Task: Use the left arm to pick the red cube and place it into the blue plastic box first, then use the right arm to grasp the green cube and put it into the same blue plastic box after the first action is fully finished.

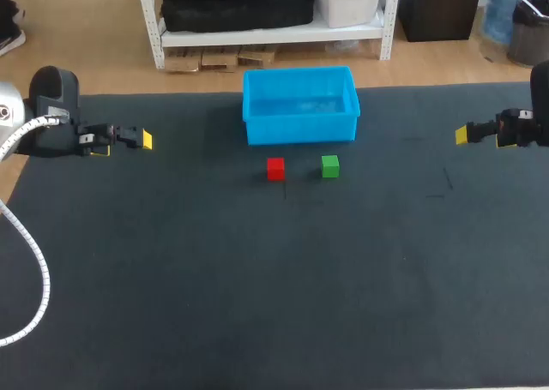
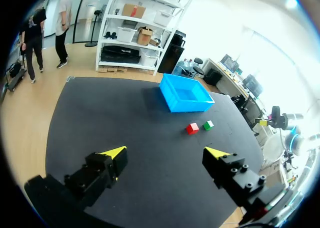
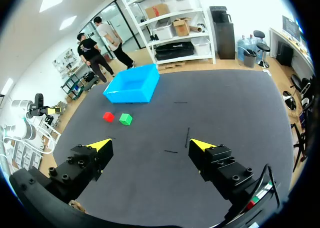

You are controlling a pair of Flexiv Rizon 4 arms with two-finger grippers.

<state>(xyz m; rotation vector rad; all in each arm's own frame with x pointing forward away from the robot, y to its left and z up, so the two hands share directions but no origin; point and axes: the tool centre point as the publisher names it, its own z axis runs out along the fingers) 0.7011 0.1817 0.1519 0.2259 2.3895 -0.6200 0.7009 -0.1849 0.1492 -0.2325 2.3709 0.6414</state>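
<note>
A small red cube (image 1: 274, 168) and a green cube (image 1: 330, 166) sit side by side on the dark mat, just in front of the blue plastic box (image 1: 300, 129), which holds nothing I can see. My left gripper (image 1: 129, 142) hovers open at the far left of the table, well away from both cubes. At the far right my right gripper (image 1: 468, 135) is open too. From the left wrist view, the left gripper (image 2: 167, 152) is empty, with the red cube (image 2: 192, 129), green cube (image 2: 208, 125) and box (image 2: 187, 105) far ahead. The right gripper (image 3: 150, 145) is empty as well, with the red cube (image 3: 108, 117), green cube (image 3: 125, 119) and box (image 3: 125, 95) ahead of it.
The dark mat (image 1: 274, 287) covers the table, broad and bare in front of the cubes and to either side. A few faint marks lie on it right of the green cube (image 1: 437, 189). A white cable (image 1: 30, 253) loops down from the left arm.
</note>
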